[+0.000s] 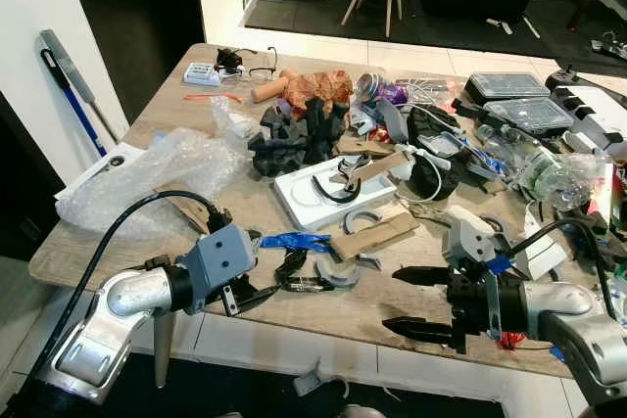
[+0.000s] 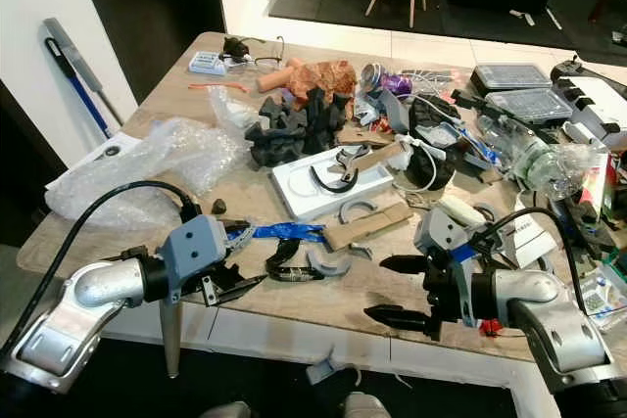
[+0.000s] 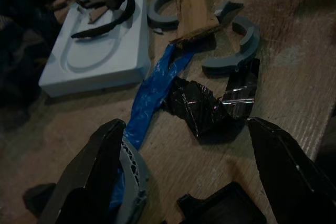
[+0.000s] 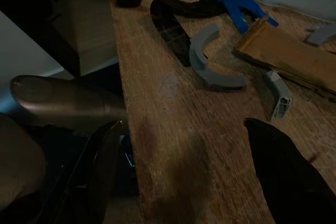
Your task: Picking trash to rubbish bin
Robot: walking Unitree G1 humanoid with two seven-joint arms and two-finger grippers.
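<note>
Left eye view showed a cluttered table point(image 1: 186, 75) with the task barely begun. The left gripper point(image 1: 257, 293) hovered wide open and empty at the near edge, a crumpled black wrapper point(image 3: 212, 103) just ahead of its fingertips beside blue tape point(image 3: 152, 90). The right gripper point(image 1: 416, 301), also open and empty, faced bare wood. The wrapper looked like foil, though the wrist view was dim.

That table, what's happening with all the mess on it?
A robot is clearing trash off a cluttered wooden table. Its left hand is open at the near edge, right by a crumpled black wrapper and a strip of blue plastic, holding nothing. Its right hand is open too, above the bare edge nearby. Nothing is picked up yet.
</note>
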